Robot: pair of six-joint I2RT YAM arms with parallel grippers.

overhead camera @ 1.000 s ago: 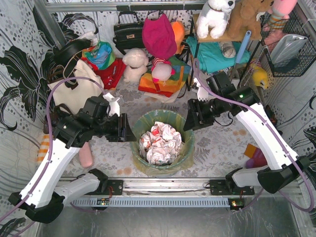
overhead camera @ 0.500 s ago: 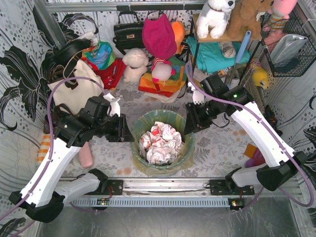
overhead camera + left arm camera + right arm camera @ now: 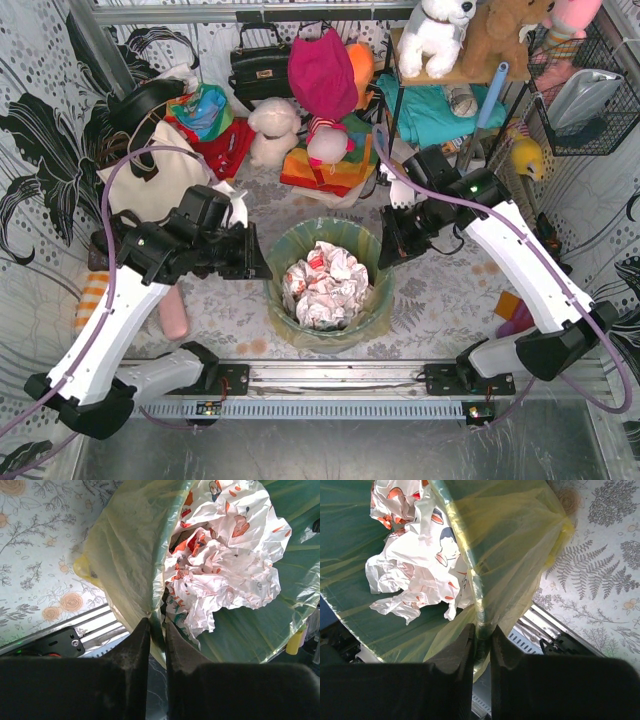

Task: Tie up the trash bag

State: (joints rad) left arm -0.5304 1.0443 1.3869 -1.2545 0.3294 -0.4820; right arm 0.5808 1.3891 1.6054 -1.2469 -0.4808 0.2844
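Note:
The trash bag (image 3: 300, 338), thin yellow-green plastic, lines a round bin in the middle of the floor, its top folded down over the bin's rim. Crumpled white-and-red paper (image 3: 325, 285) fills it. My left gripper (image 3: 262, 268) is at the left rim. In the left wrist view its jaws (image 3: 156, 626) are pinched on the bag-covered rim (image 3: 131, 555). My right gripper (image 3: 385, 255) is at the right rim. In the right wrist view its jaws (image 3: 482, 631) squeeze the rolled bag edge (image 3: 507, 545) between them.
A cream tote bag (image 3: 150, 185) stands at the back left, beside a black handbag (image 3: 262, 65) and plush toys (image 3: 272, 130). A shelf with stuffed animals (image 3: 440, 35) and a wire basket (image 3: 590, 90) are at the back right. A metal rail (image 3: 330, 378) runs along the front.
Both grippers have stayed at the bin's rim, barely moving. Their jaws have narrowed onto the bag edge.

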